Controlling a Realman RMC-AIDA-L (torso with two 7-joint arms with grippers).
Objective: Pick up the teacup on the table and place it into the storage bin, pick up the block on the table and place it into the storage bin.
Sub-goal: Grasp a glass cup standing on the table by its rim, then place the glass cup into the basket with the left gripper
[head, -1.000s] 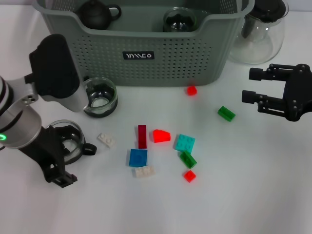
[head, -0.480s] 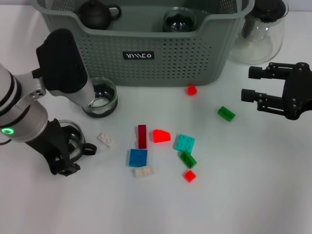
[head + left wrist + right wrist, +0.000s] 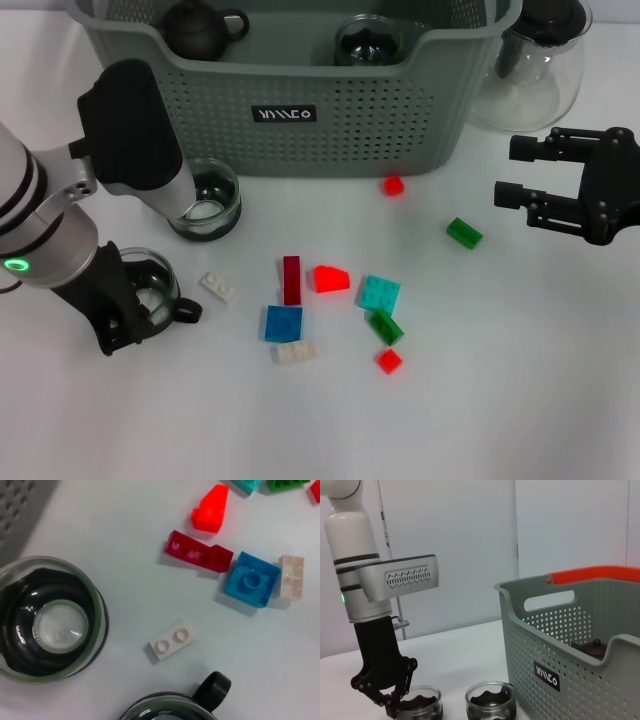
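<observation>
A glass teacup (image 3: 152,287) with a dark handle stands at the table's left; in the left wrist view only its rim and handle (image 3: 210,689) show. My left gripper (image 3: 118,322) is down at this teacup's near-left side, right against it. A second glass teacup (image 3: 206,198) stands in front of the grey-green storage bin (image 3: 290,115), which holds a dark teapot and a glass cup. Several coloured blocks lie mid-table, among them a white block (image 3: 218,287) and a blue block (image 3: 283,323). My right gripper (image 3: 522,175) hangs open at the right, away from them.
A clear glass pitcher (image 3: 533,62) with a dark lid stands to the right of the bin. A small red block (image 3: 393,185) and a green block (image 3: 464,233) lie between the bin and my right gripper.
My left arm has hardly moved, but its gripper has partly closed at the handled teacup. The cup, the blocks and the right arm stay where they were.
</observation>
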